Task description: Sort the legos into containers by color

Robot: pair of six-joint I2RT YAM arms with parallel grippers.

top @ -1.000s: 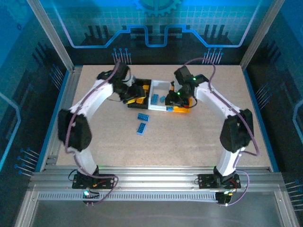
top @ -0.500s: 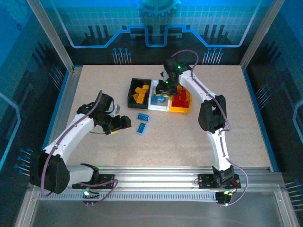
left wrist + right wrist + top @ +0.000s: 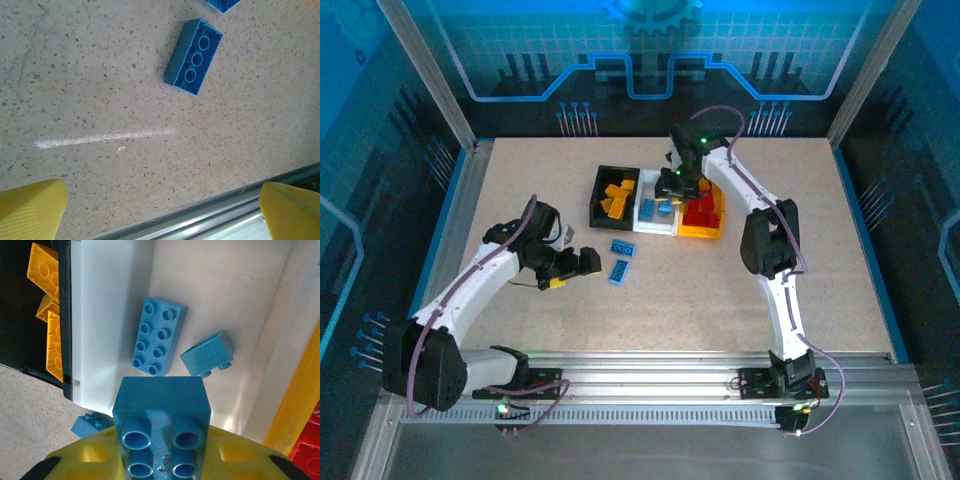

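Note:
My right gripper (image 3: 671, 187) hangs over the white bin (image 3: 648, 226), shut on a blue brick (image 3: 161, 412) with its studs toward the camera. Two more blue bricks (image 3: 159, 336) (image 3: 207, 354) lie on the white bin's floor (image 3: 115, 290). The black bin (image 3: 599, 190) holds orange-yellow bricks (image 3: 616, 195), and the orange-yellow bin (image 3: 698, 233) holds red bricks (image 3: 701, 209). Two blue bricks (image 3: 623, 247) (image 3: 618, 270) lie on the table in front of the bins. My left gripper (image 3: 582, 263) is open and low over the table, just left of them. An upturned blue brick (image 3: 193, 56) lies ahead of its yellow fingertips (image 3: 31, 210).
The three bins stand side by side at mid-table. A metal rail (image 3: 240, 212) along the table edge shows between the left fingers. Bare speckled tabletop (image 3: 720, 300) spreads in front of the bins. A blue brick (image 3: 90, 424) lies just outside the white bin's near corner.
The left arm has swung from the black bin down to the table left of the loose blue bricks. The right gripper moved over the white bin.

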